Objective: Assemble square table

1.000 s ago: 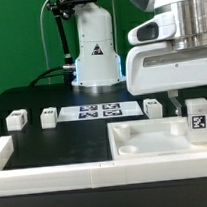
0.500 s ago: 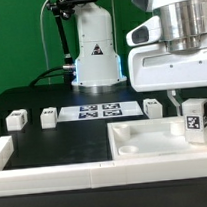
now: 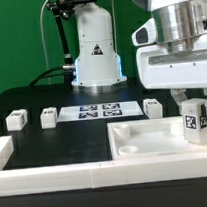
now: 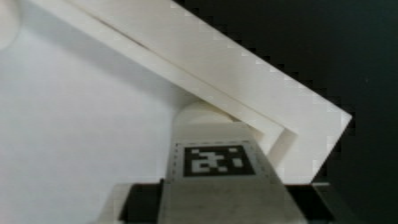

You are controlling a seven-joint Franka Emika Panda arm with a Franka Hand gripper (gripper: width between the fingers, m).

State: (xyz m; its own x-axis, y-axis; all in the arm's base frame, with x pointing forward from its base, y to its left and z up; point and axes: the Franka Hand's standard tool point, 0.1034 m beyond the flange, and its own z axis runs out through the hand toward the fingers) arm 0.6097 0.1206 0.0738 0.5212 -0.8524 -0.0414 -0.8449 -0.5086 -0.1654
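The square table's white slab [image 3: 144, 142] lies rim up at the exterior view's right. My gripper [image 3: 195, 106] hangs over its near right corner, shut on a small white tagged leg [image 3: 196, 121] that stands upright in that corner. In the wrist view the leg [image 4: 217, 160] shows its tag between my dark fingers [image 4: 135, 203], with the slab's inner face [image 4: 89, 120] and its raised corner rim [image 4: 267, 95] beyond it. Three more legs [image 3: 16, 120] [image 3: 48, 117] [image 3: 153, 108] lie in a row on the black table.
The marker board [image 3: 94, 112] lies flat between the loose legs. A long white border rail [image 3: 57, 178] runs along the front edge and another [image 3: 2, 149] sits at the left. The robot's base [image 3: 95, 52] stands behind.
The wrist has turned a good way and the held leg has turned with it. It stays in the slab's near right corner.
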